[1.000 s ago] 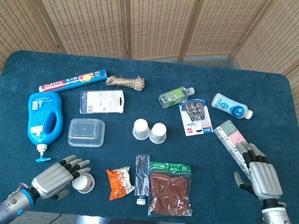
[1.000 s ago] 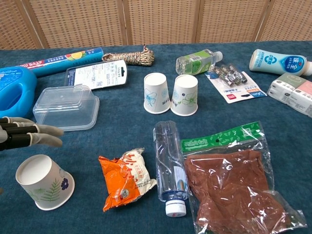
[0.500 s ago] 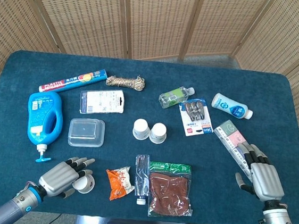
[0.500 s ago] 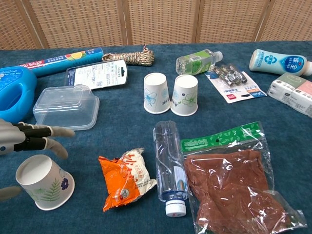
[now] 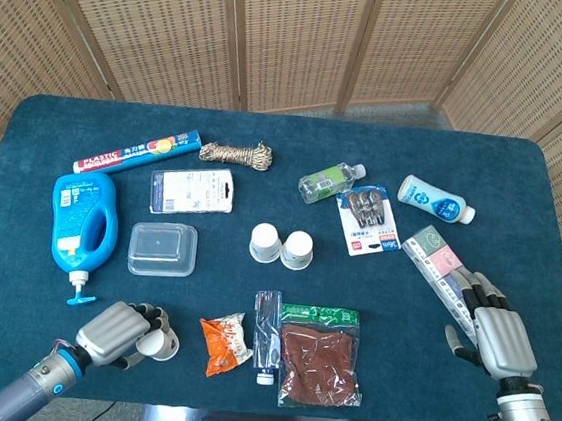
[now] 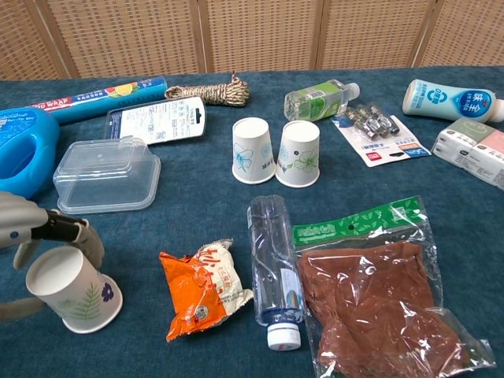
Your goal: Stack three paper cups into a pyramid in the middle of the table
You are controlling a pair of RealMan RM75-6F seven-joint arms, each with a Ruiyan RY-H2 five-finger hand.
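At the lower left of both views, the left hand (image 5: 115, 332) has its fingers (image 6: 69, 231) curled around a white paper cup with a leaf print (image 6: 69, 291). The cup sits upside down and slightly tilted on the blue desk (image 5: 525, 186), base uppermost, with the fingers arching over its far side and another digit showing below its near side. Whether they already press the wall I cannot tell; the cup seems enclosed rather than lifted.

Toward the middle of the frame stand two more upturned white paper cups, the left one (image 6: 253, 151) and the right one (image 6: 299, 153) just beside each other, near touching. That makes three cups: two as the base pair, one in the left hand's reach.

The move to come turns on this: the base pair lies up and to the right of the enclosed cup, across the orange snack packet (image 6: 202, 287). The left hand is much the nearer.

At the lower right of the head view, the right hand (image 5: 494, 334) rests with fingers loosely spread, holding nothing, well apart from all cups.
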